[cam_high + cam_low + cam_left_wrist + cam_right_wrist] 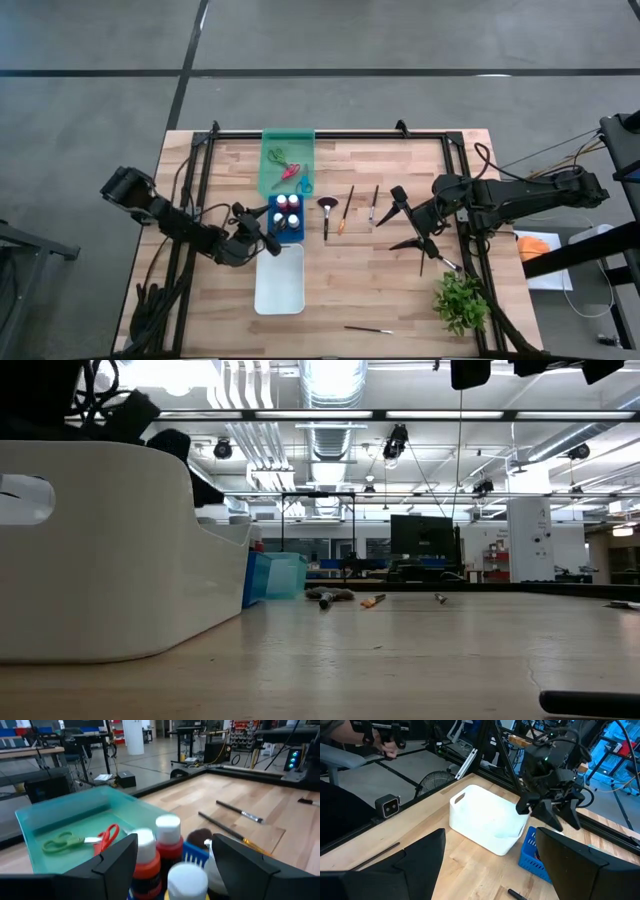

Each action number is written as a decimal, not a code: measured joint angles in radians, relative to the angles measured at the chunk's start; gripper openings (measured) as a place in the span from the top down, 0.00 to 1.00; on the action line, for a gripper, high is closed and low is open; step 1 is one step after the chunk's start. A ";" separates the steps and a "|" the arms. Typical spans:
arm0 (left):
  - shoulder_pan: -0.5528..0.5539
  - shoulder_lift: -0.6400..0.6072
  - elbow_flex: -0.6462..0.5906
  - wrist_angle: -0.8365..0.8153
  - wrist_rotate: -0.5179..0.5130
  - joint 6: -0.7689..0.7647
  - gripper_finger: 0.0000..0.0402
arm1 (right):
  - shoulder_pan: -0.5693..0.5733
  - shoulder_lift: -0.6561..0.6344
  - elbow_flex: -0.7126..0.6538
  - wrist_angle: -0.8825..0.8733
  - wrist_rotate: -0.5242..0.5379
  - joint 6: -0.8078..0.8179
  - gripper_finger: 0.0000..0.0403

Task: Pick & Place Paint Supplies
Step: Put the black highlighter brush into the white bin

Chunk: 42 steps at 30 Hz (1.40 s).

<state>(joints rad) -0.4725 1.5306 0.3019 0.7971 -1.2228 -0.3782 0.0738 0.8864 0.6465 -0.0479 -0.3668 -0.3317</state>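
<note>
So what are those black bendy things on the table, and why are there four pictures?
They are two robot arms. Each ends in a two-finger gripper. One picture looks down from above, one sits low on the table, and one camera rides on each wrist.

On the wooden table lie a green tray with scissors, a blue tray with paint bottles, an empty white tray, some brushes and a small plant.

The left gripper is open at the bottles, holding nothing. The right gripper waits open beside the brushes.
</note>
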 joint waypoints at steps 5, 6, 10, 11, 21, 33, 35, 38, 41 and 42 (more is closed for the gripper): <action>0.000 -0.092 0.000 0.000 0.000 0.086 0.34 | 0.000 0.000 0.000 0.000 0.000 0.000 0.24; 0.000 -0.112 0.000 0.000 0.001 0.103 0.34 | 0.000 0.000 0.000 0.000 0.001 0.000 0.24; 0.000 -0.204 0.000 0.000 0.069 0.196 0.34 | 0.000 0.000 0.000 0.000 0.005 0.011 0.24; 0.000 -0.228 0.000 0.000 0.097 0.219 0.34 | 0.000 0.000 0.000 0.000 0.009 0.013 0.24; 0.000 -0.427 0.000 -0.001 0.488 0.377 0.34 | -0.021 -0.001 -0.009 -0.051 0.079 0.061 0.24; 0.000 -0.468 0.101 0.187 0.548 0.765 0.34 | -0.035 0.000 -0.189 0.131 0.169 0.193 0.24; 0.000 -0.468 0.157 0.205 0.552 0.878 0.34 | -0.040 0.000 -0.213 0.175 0.184 0.219 0.24; 0.000 -0.466 0.235 0.189 0.588 1.002 0.34 | -0.040 0.000 -0.228 0.194 0.268 0.261 0.24; 0.000 -0.453 0.280 0.148 0.676 1.040 0.34 | -0.040 0.000 -0.235 0.180 0.340 0.308 0.24; 0.000 -0.447 0.284 0.126 0.712 1.037 0.34 | -0.040 0.001 -0.238 0.181 0.350 0.323 0.24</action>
<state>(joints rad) -0.4721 1.0833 0.5858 0.9227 -0.5111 0.6587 0.0334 0.8876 0.4083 0.1331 -0.0166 -0.0085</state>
